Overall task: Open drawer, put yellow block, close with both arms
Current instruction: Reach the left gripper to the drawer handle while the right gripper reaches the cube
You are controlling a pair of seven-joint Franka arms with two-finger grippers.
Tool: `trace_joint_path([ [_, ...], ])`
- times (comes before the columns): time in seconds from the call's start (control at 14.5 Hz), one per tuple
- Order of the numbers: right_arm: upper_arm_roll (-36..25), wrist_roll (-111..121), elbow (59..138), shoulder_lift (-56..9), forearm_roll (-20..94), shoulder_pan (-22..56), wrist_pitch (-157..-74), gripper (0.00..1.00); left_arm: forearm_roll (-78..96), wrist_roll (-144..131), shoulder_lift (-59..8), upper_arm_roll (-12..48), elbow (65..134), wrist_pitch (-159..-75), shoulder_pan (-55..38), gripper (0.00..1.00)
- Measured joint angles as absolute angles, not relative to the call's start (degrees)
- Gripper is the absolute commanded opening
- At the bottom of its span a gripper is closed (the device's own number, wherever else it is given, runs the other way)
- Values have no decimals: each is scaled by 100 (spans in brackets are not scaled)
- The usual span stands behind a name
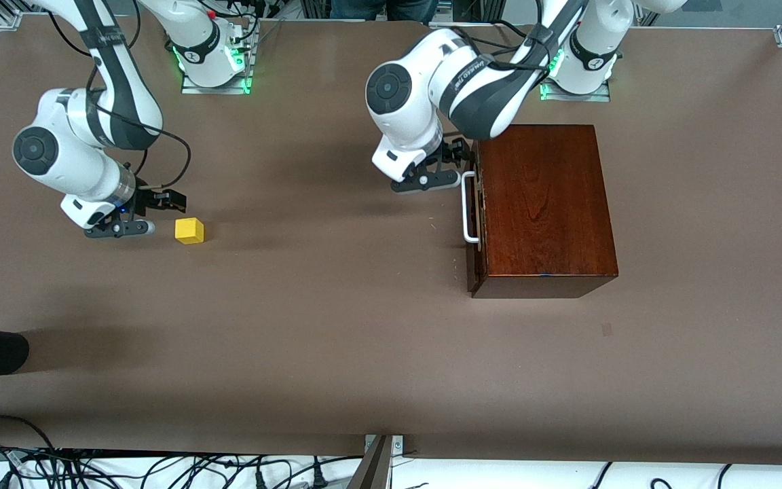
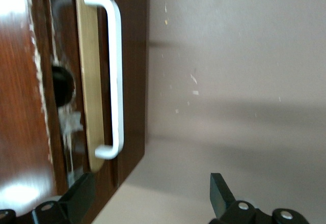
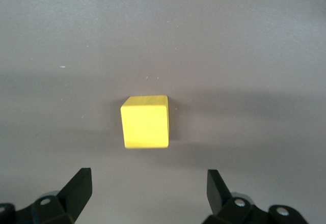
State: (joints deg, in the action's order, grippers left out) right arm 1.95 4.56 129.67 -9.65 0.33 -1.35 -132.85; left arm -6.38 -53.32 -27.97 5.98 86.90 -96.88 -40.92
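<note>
A robotics lab: two white arms (image 1: 113,88) bolted by metal base plates (image 1: 218,85) to a brown-covered table (image 1: 337,339), aluminium framing at its corners, loose cables (image 1: 92,465) below its edge.

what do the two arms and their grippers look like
Both arms are white with rounded shells, black joint bands and round dark caps at the joints; black cables run along them. Green lights glow at their bases. The left gripper and the right gripper are black, with two fingers.
</note>
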Motion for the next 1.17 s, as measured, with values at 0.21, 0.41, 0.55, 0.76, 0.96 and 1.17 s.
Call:
trace_joint_path([
  [0.21, 196, 456, 12966, -1270, 33, -135, -13713, 100, -942, -5332, -2910, 563, 8674, -10018, -4070, 100],
  [0.41, 204, 461, 12965, -1527, 33, -132, -13989, 100, -1166, -5332, -3001, 540, 8669, -10294, -4061, 100],
  [0.55, 216, 461, 12964, -1651, 33, -116, -14103, 100, -1341, -5332, -3108, 539, 8669, -10417, -4058, 100],
  [0.76, 220, 462, 12964, -1785, 33, -100, -14216, 100, -1386, -5332, -3256, 531, 8669, -10513, -4049, 100],
  [0.96, 221, 462, 12964, -1953, 33, -73, -14438, 100, -1402, -5320, -3343, 518, 8673, -10633, -3977, 100],
  [1.17, 221, 462, 12961, -2095, 33, -46, -14588, 100, -1472, -5222, -3360, 517, 8673, -10655, -3839, 100],
])
